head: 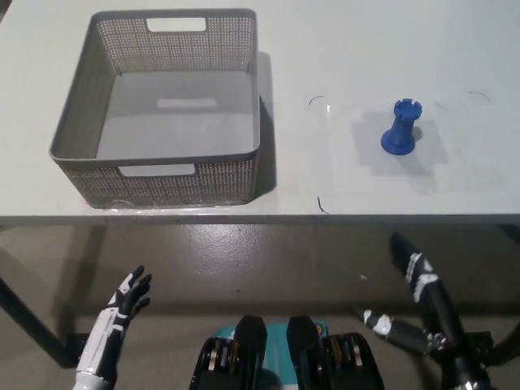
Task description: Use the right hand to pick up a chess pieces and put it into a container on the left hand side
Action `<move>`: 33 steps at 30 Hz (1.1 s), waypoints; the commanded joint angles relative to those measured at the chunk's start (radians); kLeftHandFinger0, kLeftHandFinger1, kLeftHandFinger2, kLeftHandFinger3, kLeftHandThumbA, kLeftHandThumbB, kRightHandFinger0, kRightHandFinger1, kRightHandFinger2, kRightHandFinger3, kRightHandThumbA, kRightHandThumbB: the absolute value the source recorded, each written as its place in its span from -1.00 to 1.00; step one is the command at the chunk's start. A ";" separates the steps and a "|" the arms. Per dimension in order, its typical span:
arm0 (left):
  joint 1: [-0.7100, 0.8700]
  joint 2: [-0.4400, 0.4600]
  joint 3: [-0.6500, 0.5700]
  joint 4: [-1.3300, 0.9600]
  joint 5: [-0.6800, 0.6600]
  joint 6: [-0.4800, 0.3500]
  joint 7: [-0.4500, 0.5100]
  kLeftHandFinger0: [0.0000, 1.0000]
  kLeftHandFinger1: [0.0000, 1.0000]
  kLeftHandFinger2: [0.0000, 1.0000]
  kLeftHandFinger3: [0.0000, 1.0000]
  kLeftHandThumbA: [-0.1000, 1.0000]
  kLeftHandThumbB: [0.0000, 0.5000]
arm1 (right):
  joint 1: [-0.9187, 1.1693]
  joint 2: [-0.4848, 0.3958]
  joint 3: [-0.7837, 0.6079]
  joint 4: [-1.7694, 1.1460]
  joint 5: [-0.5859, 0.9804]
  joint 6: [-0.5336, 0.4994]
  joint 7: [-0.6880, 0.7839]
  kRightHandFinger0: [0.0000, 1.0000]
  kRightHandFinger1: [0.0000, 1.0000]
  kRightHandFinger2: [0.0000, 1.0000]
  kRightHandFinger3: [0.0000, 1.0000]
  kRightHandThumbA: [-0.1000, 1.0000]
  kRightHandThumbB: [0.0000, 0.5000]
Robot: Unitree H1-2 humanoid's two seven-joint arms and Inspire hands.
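Note:
A blue chess rook stands upright on the white table, to the right of the middle. A grey mesh basket with cut-out handles sits on the table's left half, and nothing lies inside it. My black right hand hangs below the table's front edge at the lower right, fingers apart and holding nothing, well short of the rook. My white left hand rests at the lower left, also below the table edge, open with its fingers spread.
The table's front edge runs across the middle of the picture, with grey floor below it. Small dark marks lie on the tabletop between basket and rook. A table leg slants at the lower left.

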 commanded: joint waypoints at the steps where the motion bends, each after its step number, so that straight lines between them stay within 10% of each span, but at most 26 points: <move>1: -0.013 0.022 -0.018 -0.011 -0.018 -0.062 -0.047 1.00 1.00 1.00 1.00 1.00 0.50 | -0.072 0.002 -0.036 -0.062 -0.037 -0.054 -0.044 1.00 1.00 1.00 1.00 1.00 -0.02; 33: 0.008 0.010 -0.018 0.019 -0.028 -0.104 -0.064 1.00 1.00 1.00 1.00 1.00 0.46 | -0.707 -0.112 -0.164 0.556 -0.119 0.086 -0.183 1.00 1.00 1.00 1.00 1.00 0.74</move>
